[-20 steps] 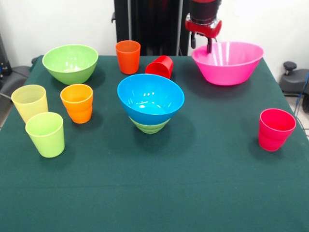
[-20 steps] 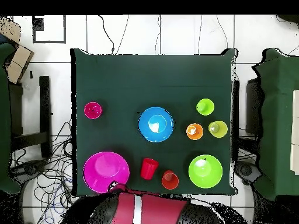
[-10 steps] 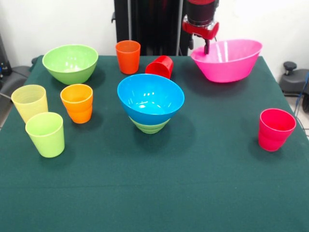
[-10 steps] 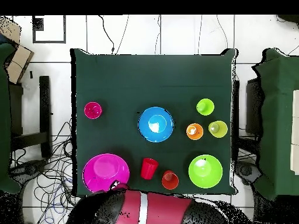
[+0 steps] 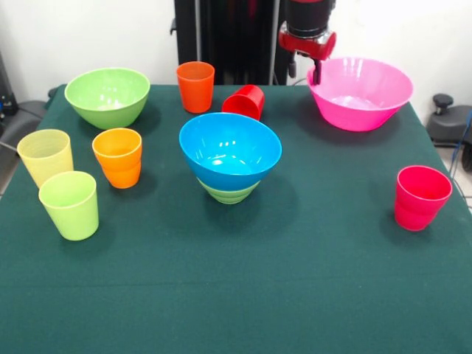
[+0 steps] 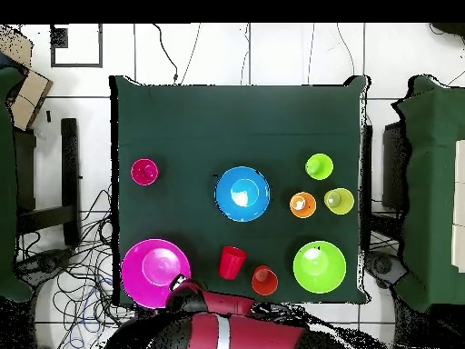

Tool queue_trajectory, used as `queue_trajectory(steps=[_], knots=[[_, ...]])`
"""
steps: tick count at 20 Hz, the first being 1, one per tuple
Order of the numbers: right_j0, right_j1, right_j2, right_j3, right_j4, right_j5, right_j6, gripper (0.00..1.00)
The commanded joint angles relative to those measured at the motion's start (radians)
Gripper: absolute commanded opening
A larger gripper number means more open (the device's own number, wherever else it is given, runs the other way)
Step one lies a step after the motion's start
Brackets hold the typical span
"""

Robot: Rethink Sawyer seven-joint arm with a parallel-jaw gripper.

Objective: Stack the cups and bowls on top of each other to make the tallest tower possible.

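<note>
The large pink bowl (image 5: 361,92) stands at the table's far right corner; in the overhead view the pink bowl (image 6: 156,273) lies near the table edge. My gripper (image 5: 305,72) hangs right at its left rim. The blue bowl (image 5: 230,150) rests in the small light green bowl (image 5: 228,193) at mid-table, forming a short tower. The large green bowl (image 5: 108,96) is far left. An orange cup (image 5: 195,86) stands beside a red cup (image 5: 245,101) lying on its side. Another orange cup (image 5: 118,157), a yellow cup (image 5: 46,156) and a lime cup (image 5: 69,204) stand on the left, a pinkish-red cup (image 5: 421,197) on the right.
The dark green tablecloth (image 5: 295,295) covers the whole table. Cables (image 6: 82,273) and chairs (image 6: 41,191) surround it on the floor. The robot's red arm (image 6: 218,332) shows at the overhead view's bottom.
The pink bowl was tipped up at the side away from the gripper half a second ago; now it sits level and has shifted toward the table's corner. The gripper stayed almost in place.
</note>
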Motion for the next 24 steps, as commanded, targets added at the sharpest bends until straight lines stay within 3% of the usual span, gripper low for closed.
queue_trajectory(steps=[1,24], knots=[[-0.022,-0.009,0.102,-0.161,0.054,-0.009,0.157,1.0],[0.043,0.068,0.08,-0.206,0.057,-0.045,0.17,1.0]])
